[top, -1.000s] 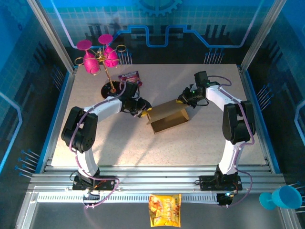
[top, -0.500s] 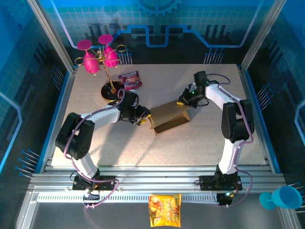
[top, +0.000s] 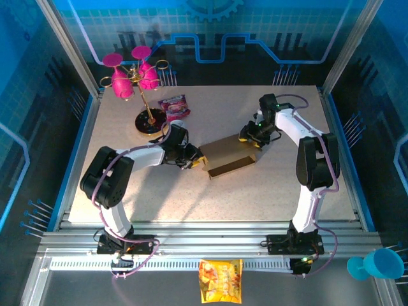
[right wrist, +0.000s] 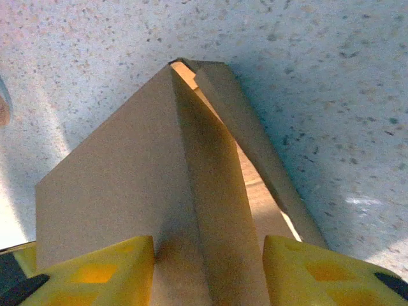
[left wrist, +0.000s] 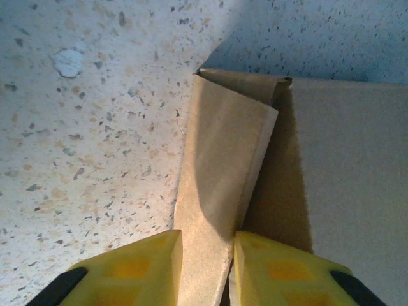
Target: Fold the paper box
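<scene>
Left yellow fingers [left wrist: 131,268] are part open around a creased flap of the brown paper box [left wrist: 357,166].

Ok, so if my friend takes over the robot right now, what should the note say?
The left gripper is part open around a flap at the left end of the box.
The right gripper is open, straddling a raised panel at the right end.
The box sits mid-table.
Done: partly folded, walls up.
Left: the near side is open, so finish folding and close it.
</scene>
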You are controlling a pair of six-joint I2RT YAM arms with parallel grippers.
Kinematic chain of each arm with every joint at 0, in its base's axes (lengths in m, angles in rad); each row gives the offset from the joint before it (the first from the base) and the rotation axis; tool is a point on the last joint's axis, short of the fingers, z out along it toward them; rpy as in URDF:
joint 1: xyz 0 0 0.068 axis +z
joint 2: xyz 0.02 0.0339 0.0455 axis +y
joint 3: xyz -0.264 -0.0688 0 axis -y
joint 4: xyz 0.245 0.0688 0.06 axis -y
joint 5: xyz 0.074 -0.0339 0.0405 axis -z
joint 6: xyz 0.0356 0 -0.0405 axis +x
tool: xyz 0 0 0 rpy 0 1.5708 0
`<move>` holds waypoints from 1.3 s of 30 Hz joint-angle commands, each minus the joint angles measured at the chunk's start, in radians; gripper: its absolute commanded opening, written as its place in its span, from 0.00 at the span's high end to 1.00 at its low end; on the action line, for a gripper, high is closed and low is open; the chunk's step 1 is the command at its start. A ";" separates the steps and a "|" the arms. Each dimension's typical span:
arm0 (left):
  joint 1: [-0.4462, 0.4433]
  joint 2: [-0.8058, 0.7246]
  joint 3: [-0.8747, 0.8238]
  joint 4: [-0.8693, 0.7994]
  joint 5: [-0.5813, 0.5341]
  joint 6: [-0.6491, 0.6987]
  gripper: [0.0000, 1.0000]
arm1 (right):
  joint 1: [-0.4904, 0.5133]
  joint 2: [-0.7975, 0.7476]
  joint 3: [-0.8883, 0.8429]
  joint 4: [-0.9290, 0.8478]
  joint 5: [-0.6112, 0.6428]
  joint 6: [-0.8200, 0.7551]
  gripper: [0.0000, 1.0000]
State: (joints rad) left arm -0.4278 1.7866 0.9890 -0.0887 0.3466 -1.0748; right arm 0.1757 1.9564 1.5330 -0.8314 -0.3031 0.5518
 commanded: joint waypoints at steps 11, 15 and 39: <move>-0.006 -0.044 0.029 -0.110 -0.055 0.031 0.76 | -0.003 -0.046 0.012 -0.086 0.074 -0.115 0.68; -0.005 -0.063 0.024 -0.121 -0.058 0.026 0.76 | 0.002 -0.045 -0.010 -0.081 0.089 -0.120 0.76; 0.033 -0.143 0.040 -0.119 -0.026 -0.049 0.46 | 0.031 -0.030 -0.031 -0.067 0.119 -0.119 0.86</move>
State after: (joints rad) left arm -0.3981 1.6344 1.0027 -0.2295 0.2806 -1.0996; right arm 0.1917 1.9301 1.5028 -0.8894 -0.1902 0.4431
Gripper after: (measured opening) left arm 0.545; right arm 0.141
